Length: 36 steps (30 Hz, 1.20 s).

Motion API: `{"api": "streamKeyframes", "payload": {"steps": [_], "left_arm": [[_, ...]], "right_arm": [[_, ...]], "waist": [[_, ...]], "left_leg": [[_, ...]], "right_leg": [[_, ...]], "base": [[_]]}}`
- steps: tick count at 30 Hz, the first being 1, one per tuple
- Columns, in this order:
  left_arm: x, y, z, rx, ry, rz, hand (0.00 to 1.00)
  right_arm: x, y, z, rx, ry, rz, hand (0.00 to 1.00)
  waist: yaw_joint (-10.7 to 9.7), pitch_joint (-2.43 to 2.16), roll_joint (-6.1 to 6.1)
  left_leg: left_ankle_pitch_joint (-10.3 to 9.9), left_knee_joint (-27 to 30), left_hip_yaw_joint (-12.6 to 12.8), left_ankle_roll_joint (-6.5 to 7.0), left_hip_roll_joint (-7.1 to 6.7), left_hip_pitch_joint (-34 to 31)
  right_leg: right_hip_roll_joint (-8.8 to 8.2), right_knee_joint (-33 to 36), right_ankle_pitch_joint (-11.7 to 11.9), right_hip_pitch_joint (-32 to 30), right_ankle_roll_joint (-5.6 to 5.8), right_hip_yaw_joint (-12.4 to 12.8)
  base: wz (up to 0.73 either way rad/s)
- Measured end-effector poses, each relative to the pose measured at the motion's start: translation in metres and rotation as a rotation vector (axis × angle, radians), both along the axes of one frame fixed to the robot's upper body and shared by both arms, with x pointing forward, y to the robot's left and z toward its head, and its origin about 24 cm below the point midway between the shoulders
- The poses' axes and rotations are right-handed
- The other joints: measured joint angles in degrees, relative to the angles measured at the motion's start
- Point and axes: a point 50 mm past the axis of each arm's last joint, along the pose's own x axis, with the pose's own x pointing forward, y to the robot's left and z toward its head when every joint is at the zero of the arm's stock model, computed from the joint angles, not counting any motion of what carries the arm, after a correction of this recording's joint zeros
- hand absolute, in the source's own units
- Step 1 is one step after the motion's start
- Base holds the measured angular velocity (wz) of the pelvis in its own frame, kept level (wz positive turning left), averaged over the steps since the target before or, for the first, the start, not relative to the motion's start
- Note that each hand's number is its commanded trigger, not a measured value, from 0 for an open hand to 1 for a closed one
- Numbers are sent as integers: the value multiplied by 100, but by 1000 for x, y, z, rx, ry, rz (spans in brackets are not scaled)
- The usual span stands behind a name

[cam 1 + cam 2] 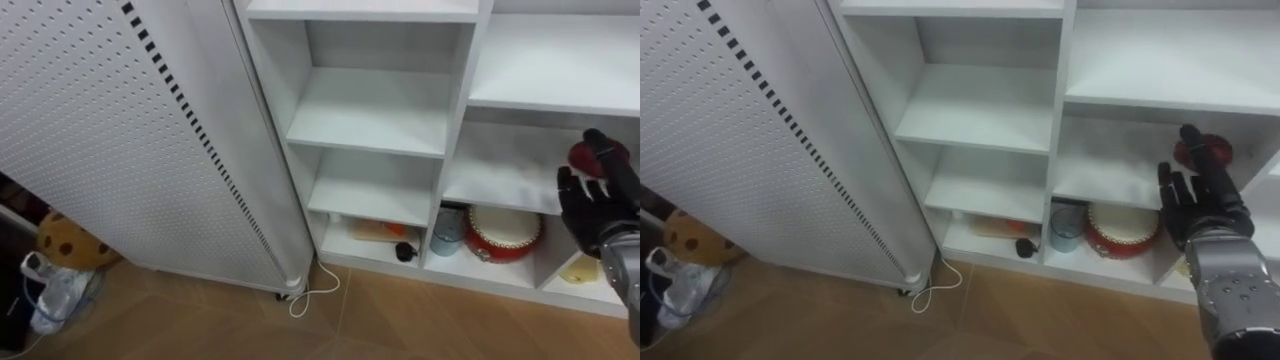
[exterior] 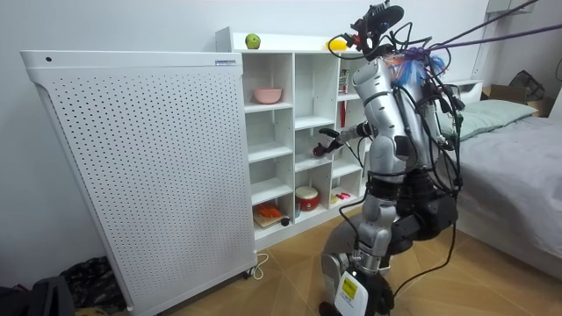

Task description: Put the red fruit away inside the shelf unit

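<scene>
Right hand: your right hand (image 1: 592,205) is raised at the right edge of the eye views, in front of the closet's middle column. Its fingers are straight and spread and clasp nothing.
Red fruit: the red fruit (image 1: 580,157) sits on the middle shelf just behind the fingertips. You cannot tell whether they touch it.
Closet: the white closet (image 1: 370,110) has open compartments, and the middle shelves of its left column are bare.
Bottom row: a flat board (image 1: 372,231) carries small orange pieces. Next door a grey cup (image 1: 449,228) stands beside a red round drum (image 1: 504,232). A pale yellow piece (image 1: 580,268) lies in the compartment to the right.
Closet top: a green apple (image 2: 253,41) and a yellow fruit (image 2: 336,44) lie well apart.
Upper shelf: a pink bowl (image 2: 268,95) stands in the left column.
Panel: a white perforated panel (image 1: 100,130) stands to the left of the closet. The small label (image 2: 226,61) on its top edge is too small to read.
Floor: a white cord (image 1: 315,290) loops at the panel's foot.
Stance: you stand upright facing the closet, with a bed (image 2: 509,158) behind you.
</scene>
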Motion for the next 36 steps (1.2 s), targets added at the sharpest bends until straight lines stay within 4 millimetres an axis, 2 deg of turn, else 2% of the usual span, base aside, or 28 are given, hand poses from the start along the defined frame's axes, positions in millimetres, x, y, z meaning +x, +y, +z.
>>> {"api": "streamKeyframes", "payload": {"steps": [10,18,22,28,30,34,36], "left_arm": [[0,-3,-1,-5,3,-26,0],[0,-3,-1,-9,5,-31,0],[1,-3,0,-11,0,-32,0],[-2,-3,-2,-34,27,-35,0],[-5,-2,-3,-44,44,-28,0],[-6,8,-1,-40,53,12,0],[0,14,1,-31,37,39,0]], "right_arm": [[-1,-1,0,1,9,-11,0],[-1,0,-1,-23,20,-7,0],[-2,-1,-6,-53,44,-1,0],[-11,-6,-37,-73,115,24,0],[-20,-10,-59,-98,157,47,0],[-34,-13,-87,-186,231,113,0],[-55,-19,-115,-234,314,147,0]], "waist": [[-12,10,-15],[8,15,-22],[-28,17,-20],[4,40,-41],[15,53,-58],[-7,100,-135],[-59,109,-139]], "left_leg": [[-11,-16,11,-17,23,54],[0,-344,25,-36,101,451],[14,-449,36,-4,108,572],[32,-917,10,-25,108,1231],[34,-1127,10,-31,106,1636],[74,-1554,3,-75,111,2160],[85,-1718,-2,-91,141,2487]], "right_leg": [[12,-22,9,48,-3,-12],[111,-428,84,469,-7,-82],[115,-547,137,590,31,-123],[194,-994,171,1240,58,-174],[233,-1178,181,1622,41,-165],[282,-1548,183,2131,62,-237],[346,-1786,181,2547,91,-341]], "base": [[-1],[-6],[-3],[0],[0],[2],[18]]}}
